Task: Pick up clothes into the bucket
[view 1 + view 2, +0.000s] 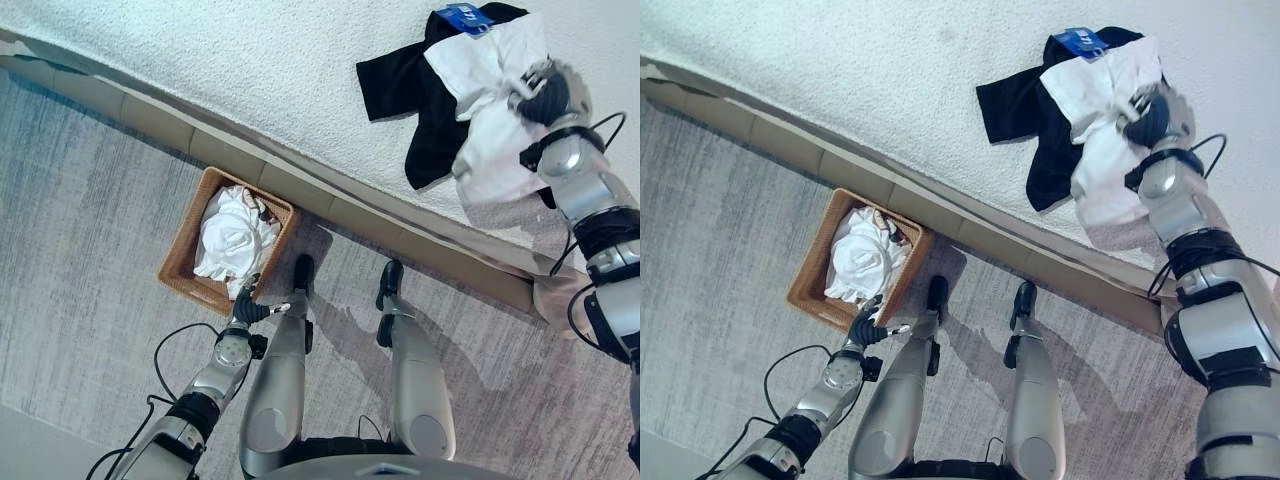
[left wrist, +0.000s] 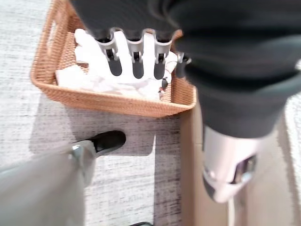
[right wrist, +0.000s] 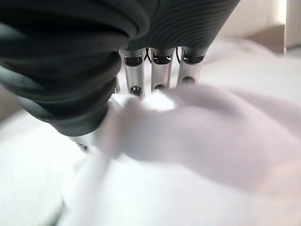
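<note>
Our right hand (image 1: 545, 95) is holding the white garment (image 1: 490, 110) up above the bed (image 1: 250, 60), over a black garment (image 1: 410, 85). Our left hand (image 2: 136, 56) hovers with straight fingers above the basket (image 1: 180, 262), which already holds white clothes (image 1: 232, 238).

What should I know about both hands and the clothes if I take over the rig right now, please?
Right hand: holding the white garment up above the bed.
Left hand: open, empty, hanging above the wicker basket on the floor.
Done: white clothing already lies in the basket.
Left: the white garment and the black garment under it on the bed need to go into the basket.
</note>
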Robot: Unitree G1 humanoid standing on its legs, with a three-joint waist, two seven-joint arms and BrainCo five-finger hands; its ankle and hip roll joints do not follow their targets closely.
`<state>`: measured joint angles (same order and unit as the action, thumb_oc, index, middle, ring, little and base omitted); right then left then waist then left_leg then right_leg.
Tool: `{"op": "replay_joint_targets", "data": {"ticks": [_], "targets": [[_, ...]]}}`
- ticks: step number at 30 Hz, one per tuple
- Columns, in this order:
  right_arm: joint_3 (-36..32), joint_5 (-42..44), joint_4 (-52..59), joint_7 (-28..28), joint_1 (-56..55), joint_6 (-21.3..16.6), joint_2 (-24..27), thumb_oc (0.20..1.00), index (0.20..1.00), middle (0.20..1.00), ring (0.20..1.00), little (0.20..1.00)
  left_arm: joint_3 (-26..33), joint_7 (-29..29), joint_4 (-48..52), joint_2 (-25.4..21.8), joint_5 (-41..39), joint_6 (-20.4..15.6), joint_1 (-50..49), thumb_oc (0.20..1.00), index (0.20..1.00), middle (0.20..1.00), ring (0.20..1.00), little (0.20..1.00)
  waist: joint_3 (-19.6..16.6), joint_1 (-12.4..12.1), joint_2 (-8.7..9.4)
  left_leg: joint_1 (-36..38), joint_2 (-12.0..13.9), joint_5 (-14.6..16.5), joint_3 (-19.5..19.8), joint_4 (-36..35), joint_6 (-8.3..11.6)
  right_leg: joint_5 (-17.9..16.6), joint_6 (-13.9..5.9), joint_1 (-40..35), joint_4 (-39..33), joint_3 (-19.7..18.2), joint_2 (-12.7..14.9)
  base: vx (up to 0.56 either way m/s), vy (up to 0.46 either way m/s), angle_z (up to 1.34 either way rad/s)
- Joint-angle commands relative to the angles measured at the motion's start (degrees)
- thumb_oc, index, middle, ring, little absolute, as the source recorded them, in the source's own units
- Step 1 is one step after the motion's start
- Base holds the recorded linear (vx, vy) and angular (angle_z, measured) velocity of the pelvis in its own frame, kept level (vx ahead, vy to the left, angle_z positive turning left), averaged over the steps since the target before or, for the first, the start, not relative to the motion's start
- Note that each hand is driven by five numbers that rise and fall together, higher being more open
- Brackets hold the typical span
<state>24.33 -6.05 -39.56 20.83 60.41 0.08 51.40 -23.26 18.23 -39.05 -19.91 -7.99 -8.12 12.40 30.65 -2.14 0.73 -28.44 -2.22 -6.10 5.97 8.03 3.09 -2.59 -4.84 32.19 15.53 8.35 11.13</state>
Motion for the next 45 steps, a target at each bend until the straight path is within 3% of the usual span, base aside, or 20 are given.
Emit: {"op": "replay_joint_targets", "data": {"ticks": [1,8,14,21,22,25,27,33,39,45], "targets": [[-5.0,0.1,8.0,5.9,1.4,-2.5,6.9,0.2,0.2,0.2,0.2,0.2,3.4,0.7,1.9,-1.5,2.0,-0.6,-4.1,1.0,1.0,1.0,1.0,1.0,-0.9,1.8,1.8,-1.1,-0.5,6.0,-0.7,8.1,-0.32,3.6,-3.71,-2.2,4.2,-0.2,2.0,-0.01,0.011,-0.05],[-13.6,-3.7,21.3,7.9,-4.4,-2.8,11.3,0.2,0.2,0.2,0.2,0.2,6.1,-0.3,7.6,-3.4,2.8,-0.5,-6.4,1.0,1.0,1.0,1.0,1.0,-1.1,2.5,2.14,2.5,0.3,8.2,-1.7,10.3,-0.45,4.9,-3.65,-5.4,5.7,-0.8,1.6,0.01,0.002,-0.08],[-17.0,-6.7,27.4,8.2,-7.9,-3.3,11.3,0.2,0.2,0.2,0.2,0.2,6.8,-1.7,15.6,-6.0,4.0,-0.6,-6.3,1.0,1.0,1.0,1.0,1.0,-4.6,3.1,1.75,7.3,0.9,8.6,-2.1,8.8,0.02,4.9,-3.8,-10.2,3.7,-0.4,1.2,0.05,0.001,-0.11],[-14.3,-2.0,33.0,2.1,-10.2,-5.6,6.8,0.2,0.2,0.2,0.2,0.2,9.6,-4.0,27.4,-10.8,2.1,-1.6,-3.1,1.0,1.0,1.0,1.0,1.0,-11.1,4.5,1.32,15.2,1.7,8.6,-3.6,4.5,0.7,4.9,-3.79,-18.1,-0.9,-0.3,-0.2,0.08,0.004,-0.12],[-13.4,0.9,35.0,-1.4,-11.2,-6.1,6.1,0.2,0.2,0.2,0.2,0.2,10.0,-5.7,31.0,-11.8,0.4,-1.6,-2.0,1.0,1.0,1.0,1.0,1.0,-12.8,5.1,1.16,16.8,1.7,8.7,-4.0,4.0,0.72,5.1,-3.76,-19.8,-1.8,-0.4,-0.4,0.05,0.01,-0.03],[-11.6,4.2,35.9,-4.6,-11.7,-6.2,4.7,0.2,0.2,0.2,0.2,0.2,9.9,-6.8,34.2,-12.3,-2.0,-1.4,0.2,1.0,1.0,1.0,1.0,1.0,-14.4,5.6,1.15,18.6,1.8,8.9,-4.4,3.3,0.77,5.2,-3.68,-21.4,-2.5,-0.6,-0.8,0.06,0.0,-0.1],[-8.1,9.2,36.5,-9.4,-11.1,-5.8,4.7,0.2,0.2,0.2,0.2,0.2,7.3,-8.7,35.9,-12.7,-2.6,-0.9,5.1,1.0,1.0,1.0,1.0,1.0,-17.2,6.6,1.64,20.5,2.3,9.1,-5.4,2.3,0.91,4.9,-3.76,-23.5,-4.4,-0.7,-1.4,0.07,-0.021,-0.08],[-1.3,18.0,36.3,-16.2,-8.8,-5.0,1.9,0.2,0.2,0.2,0.2,0.2,-0.4,-11.8,33.4,-11.4,-5.9,0.3,16.1,1.0,1.0,1.0,1.0,1.0,-21.6,7.6,2.33,24.9,3.3,9.0,-7.1,-1.0,1.17,3.6,-4.03,-28.0,-9.4,-0.9,-2.4,0.05,-0.023,-0.11],[4.2,23.5,36.7,-19.5,-6.4,-4.7,-1.7,0.2,0.2,0.2,0.2,0.2,-8.3,-14.3,29.4,-8.0,-9.7,1.2,25.0,1.0,1.0,1.0,1.0,1.0,-24.3,7.6,2.53,27.5,4.2,8.2,-8.2,-4.0,1.48,1.5,-3.96,-31.1,-14.8,-0.6,-3.1,0.02,-0.026,-0.14],[6.3,27.7,39.1,-21.4,-6.8,-5.1,-4.8,0.2,0.2,0.2,0.2,0.2,-11.5,-14.3,24.4,-3.0,-13.2,2.1,27.9,1.0,1.0,1.0,1.0,1.0,-25.4,7.2,2.67,29.8,5.0,7.1,-8.6,-6.1,1.84,1.0,-3.79,-34.2,-17.4,0.3,-3.9,0.04,-0.026,-0.08]]}}
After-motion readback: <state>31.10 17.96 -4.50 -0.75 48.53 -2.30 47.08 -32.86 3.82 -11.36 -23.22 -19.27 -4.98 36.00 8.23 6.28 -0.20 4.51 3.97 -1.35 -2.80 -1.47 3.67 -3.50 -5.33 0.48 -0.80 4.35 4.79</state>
